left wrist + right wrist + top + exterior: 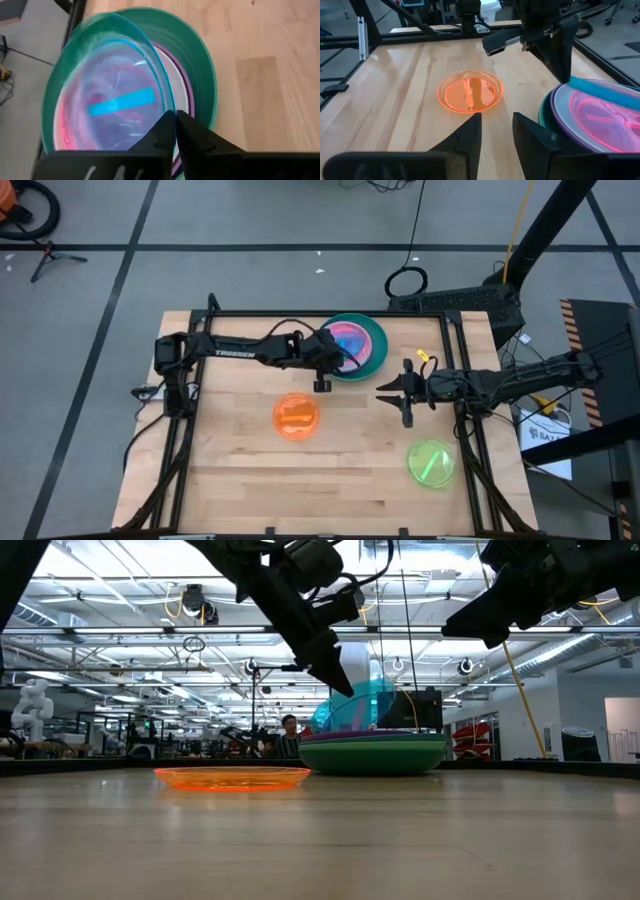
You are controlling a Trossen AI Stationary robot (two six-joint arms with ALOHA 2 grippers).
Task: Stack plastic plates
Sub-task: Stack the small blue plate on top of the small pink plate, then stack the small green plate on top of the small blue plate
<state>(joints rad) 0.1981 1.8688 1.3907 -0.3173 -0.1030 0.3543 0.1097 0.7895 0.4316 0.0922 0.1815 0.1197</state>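
A stack of plates stands at the table's far middle: a large green one at the bottom, with purple, white and pink ones above it. My left gripper is at the stack's left side, shut on a small see-through blue plate that lies tilted over the stack. A small orange plate lies flat on the table's middle. A small lime plate lies at the near right. My right gripper hangs open and empty above the table, right of the orange plate. My left gripper pinches the blue plate's rim between its two fingers, on the plate's left side. The fingers slant down from the table's left. The plate is tilted, with its held side raised and its far-right side down on the stack.
Bare wood lies near and left of the orange plate. A black frame rail runs along the table's far edge behind the stack. A person shows far off in the room beyond the table.
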